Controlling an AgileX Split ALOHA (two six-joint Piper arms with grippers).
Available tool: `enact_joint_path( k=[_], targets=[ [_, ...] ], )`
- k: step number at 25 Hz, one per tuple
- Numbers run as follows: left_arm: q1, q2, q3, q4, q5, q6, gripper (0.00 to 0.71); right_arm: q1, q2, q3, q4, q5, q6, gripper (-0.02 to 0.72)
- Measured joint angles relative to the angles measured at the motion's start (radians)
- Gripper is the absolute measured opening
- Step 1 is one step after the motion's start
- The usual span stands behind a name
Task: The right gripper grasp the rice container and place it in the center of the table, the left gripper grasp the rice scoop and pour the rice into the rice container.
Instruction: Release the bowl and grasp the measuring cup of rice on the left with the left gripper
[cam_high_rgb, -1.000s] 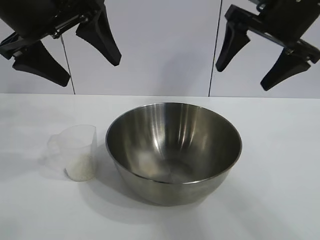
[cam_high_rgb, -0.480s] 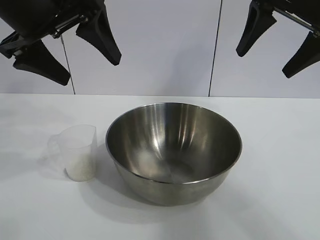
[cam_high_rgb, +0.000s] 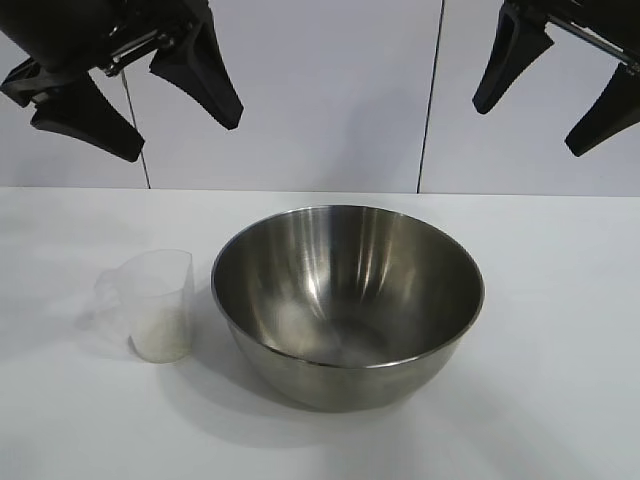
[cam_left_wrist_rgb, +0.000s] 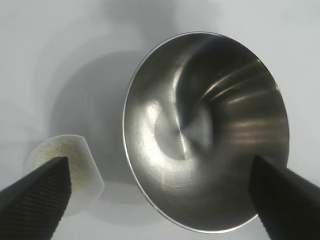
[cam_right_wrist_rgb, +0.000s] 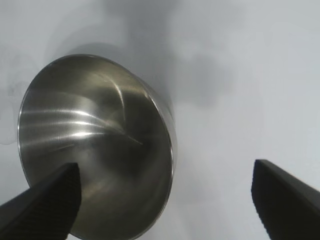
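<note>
The bowl (cam_high_rgb: 348, 300) stands mid-table (cam_high_rgb: 560, 400), upright and empty. It looks rigid, light for its bulk, and slick; its thin rolled rim, nearest the right arm at about 2 o'clock, seems the only place narrow fingers could bite, and polished steel may slip or swivel in a pinch. At the bowl's 9 o'clock, just beside it but apart, stands the scoop (cam_high_rgb: 152, 303), with rice (cam_high_rgb: 160, 338) low inside. It looks light, thin-walled and easy to tip or squash, so the handle is likely the safer hold. That handle is hard to make out through the clear plastic. The left gripper (cam_high_rgb: 140, 95) hangs high at 10 o'clock, jaws spread and empty. The right gripper (cam_high_rgb: 545, 105) hangs high at 2 o'clock, also spread and empty, its upper part cut off.
</note>
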Motion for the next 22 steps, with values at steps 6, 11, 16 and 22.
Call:
enact_joint_path(
  k=[6, 11, 16, 22],
  targets=[
    [0.000, -0.040, 0.000, -0.001, -0.091, 0.103, 0.694, 0.000, 0.000, 0.000, -0.021, -0.002, 0.000, 0.641],
    [0.000, -0.084, 0.020, -0.005, -0.155, 0.139, 0.695, 0.000, 0.000, 0.000, -0.032, -0.001, 0.001, 0.641],
    [0.000, -0.086, 0.099, -0.006, -0.199, 0.143, 0.695, 0.000, 0.003, 0.038, -0.033, -0.036, 0.001, 0.641],
    [0.000, -0.143, 0.199, -0.007, -0.324, 0.174, 0.695, 0.000, 0.010, 0.107, -0.034, -0.089, 0.001, 0.641]
  ],
)
